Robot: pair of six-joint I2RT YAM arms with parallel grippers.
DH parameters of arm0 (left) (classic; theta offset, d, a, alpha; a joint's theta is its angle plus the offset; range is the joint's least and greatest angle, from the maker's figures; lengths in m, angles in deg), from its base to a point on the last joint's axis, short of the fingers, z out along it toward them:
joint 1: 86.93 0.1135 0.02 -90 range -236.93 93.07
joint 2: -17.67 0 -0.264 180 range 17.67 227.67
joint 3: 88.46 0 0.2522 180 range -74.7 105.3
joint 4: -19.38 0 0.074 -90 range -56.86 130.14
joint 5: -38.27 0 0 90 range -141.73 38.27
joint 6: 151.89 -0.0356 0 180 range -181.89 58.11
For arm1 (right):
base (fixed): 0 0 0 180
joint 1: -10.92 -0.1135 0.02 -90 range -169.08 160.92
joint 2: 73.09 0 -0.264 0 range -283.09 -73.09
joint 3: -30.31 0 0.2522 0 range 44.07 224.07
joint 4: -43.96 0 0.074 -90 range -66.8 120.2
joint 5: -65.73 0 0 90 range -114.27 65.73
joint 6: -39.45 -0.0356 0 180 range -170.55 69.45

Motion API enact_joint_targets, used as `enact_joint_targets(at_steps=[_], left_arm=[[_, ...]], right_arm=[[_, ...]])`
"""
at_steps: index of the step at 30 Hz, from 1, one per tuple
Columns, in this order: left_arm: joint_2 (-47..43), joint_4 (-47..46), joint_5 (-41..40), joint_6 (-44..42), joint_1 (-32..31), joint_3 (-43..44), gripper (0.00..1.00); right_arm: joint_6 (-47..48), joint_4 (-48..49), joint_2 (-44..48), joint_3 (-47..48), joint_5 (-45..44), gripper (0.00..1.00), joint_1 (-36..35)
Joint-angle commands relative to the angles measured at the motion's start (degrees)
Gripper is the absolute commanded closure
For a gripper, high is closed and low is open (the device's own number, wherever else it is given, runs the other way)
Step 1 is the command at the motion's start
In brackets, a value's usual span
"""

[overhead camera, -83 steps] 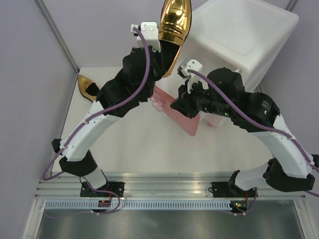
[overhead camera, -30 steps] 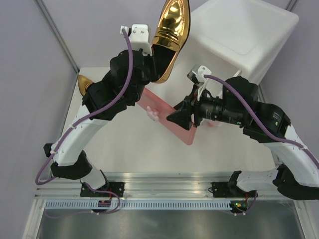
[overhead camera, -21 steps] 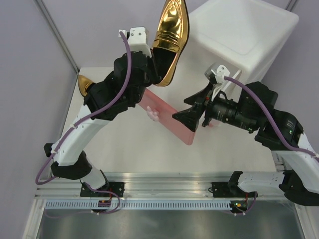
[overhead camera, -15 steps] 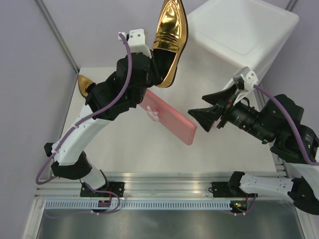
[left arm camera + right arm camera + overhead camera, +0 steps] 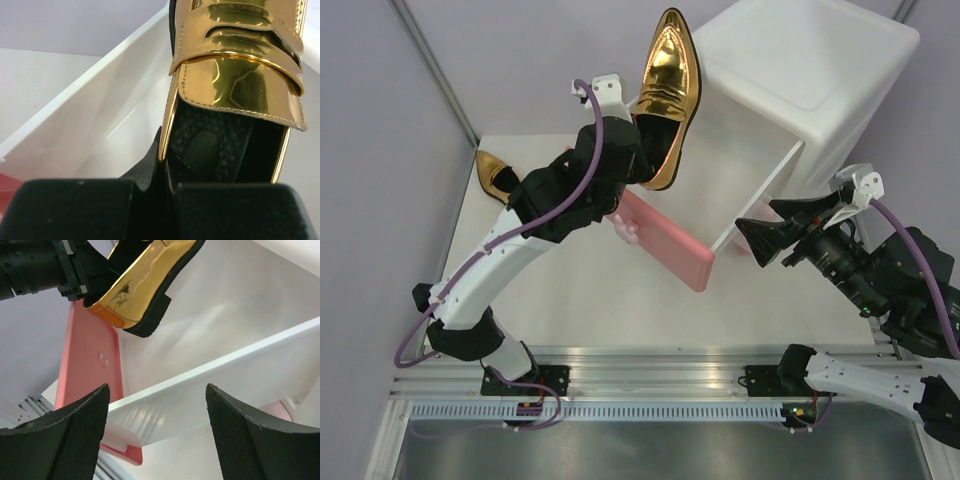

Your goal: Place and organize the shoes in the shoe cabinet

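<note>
At the far left we see one gold shoe (image 5: 492, 172) lying on the white bench (image 5: 590, 305), partly hidden behind the left arm and well apart from the cabinet.

To its right, the left tool (image 5: 638, 158) is raised above the bench and clamped on the heel rim of a second gold shoe (image 5: 666, 95). In the left wrist view its black fingers (image 5: 150, 167) pinch the edge of the dark lining. This shoe hangs in the air with its pointed toe aimed away from the arm bases and its heel over the open drawer (image 5: 765, 195).

Below it, the pink drawer front (image 5: 670, 245) sits pulled out and slanted across the middle of the bench, with the bunny knob (image 5: 626, 229) on its left face. The drawer's white wall runs back to the shoe cabinet (image 5: 810, 70), which stands at the far right corner.

Farthest right, the right tool (image 5: 773, 228) hovers just beside the drawer's side wall with its fingers (image 5: 75, 435) spread wide apart and nothing between them. From its wrist camera we look into the white drawer.
</note>
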Motion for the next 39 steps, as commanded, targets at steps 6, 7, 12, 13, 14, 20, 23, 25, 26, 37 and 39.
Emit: enact_joint_targets(at_steps=[6, 7, 12, 13, 14, 20, 23, 25, 26, 37, 39], left_arm=[[-0.7, -4.9, 1.1, 4.9, 0.2, 1.0, 0.98], [-0.6, -4.9, 1.3, 5.0, 0.2, 1.2, 0.98], [-0.3, -4.7, 1.7, 5.1, 0.1, 1.1, 0.94], [-0.3, -4.7, 1.8, 5.1, 0.2, 0.9, 0.94], [-0.4, -4.8, 1.9, 5.1, 0.1, 0.9, 0.94], [0.6, -5.2, 2.2, 4.0, 0.2, 1.7, 0.94], [1.0, -5.2, 2.6, 3.9, 0.2, 2.5, 0.94], [1.0, -5.2, 2.5, 3.8, 0.2, 2.4, 0.94], [1.0, -5.2, 2.5, 3.7, 0.1, 2.4, 0.94], [0.7, -7.8, 2.6, 1.7, 0.2, 2.4, 0.95], [0.5, -7.8, 2.7, 1.7, 0.2, 2.3, 0.95]], right_arm=[[-0.6, 2.6, 2.3, -2.6, -4.0, 0.18, -0.1], [-0.5, 3.4, 2.1, -2.6, -3.8, 0.17, -0.1], [-0.1, 5.7, -0.6, 0.2, -2.8, 0.17, -0.1], [-0.2, 6.6, -2.3, 1.6, -2.8, 0.17, -0.2], [-0.4, 7.1, -3.3, 2.4, -2.9, 0.17, -0.1], [-3.7, 10.4, -11.3, 7.5, -2.3, 0.16, -0.1], [-5.7, 12.6, -13.6, 8.6, -4.2, 0.02, -0.2], [-6.8, 13.9, -15.3, 9.6, -5.9, 0.02, -0.2], [-7.0, 14.2, -15.9, 10.0, -7.1, 0.02, -0.2], [-13.2, 11.0, -27.2, 19.8, -19.2, 0.21, -0.2], [-13.6, 9.5, -29.4, 21.6, -20.1, 0.23, -0.1]])
